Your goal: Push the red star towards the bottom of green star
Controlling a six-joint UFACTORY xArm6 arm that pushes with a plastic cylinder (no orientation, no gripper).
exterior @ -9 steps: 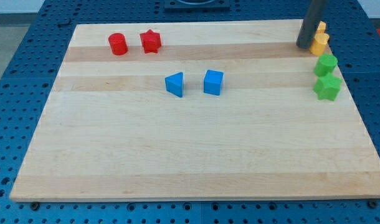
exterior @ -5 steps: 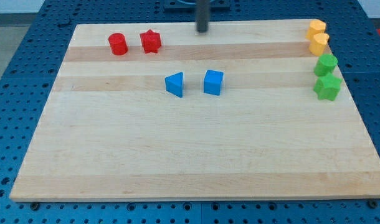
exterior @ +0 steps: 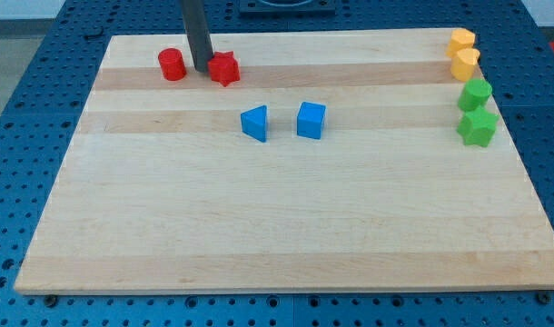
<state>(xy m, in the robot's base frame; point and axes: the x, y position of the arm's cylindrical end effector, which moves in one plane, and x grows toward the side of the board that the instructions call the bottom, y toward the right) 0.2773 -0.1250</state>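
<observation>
- Red star point(exterior: 225, 68) near the view's top left of the wooden board point(exterior: 277, 227), touched on its left side by my tip point(exterior: 202, 70).
- Red cylinder point(exterior: 172, 64) just left of the tip, apart from it.
- No gripper on the rod point(exterior: 196, 32); nothing to open or close.
- Green star point(exterior: 477, 128) at the view's right edge, well apart from the red star.
- Another green block point(exterior: 475, 94) just above it; two yellow blocks point(exterior: 463, 53) one behind the other toward the top right corner.
- Blue triangular block point(exterior: 255, 123) and blue cube point(exterior: 311, 120) side by side near the board's middle.
</observation>
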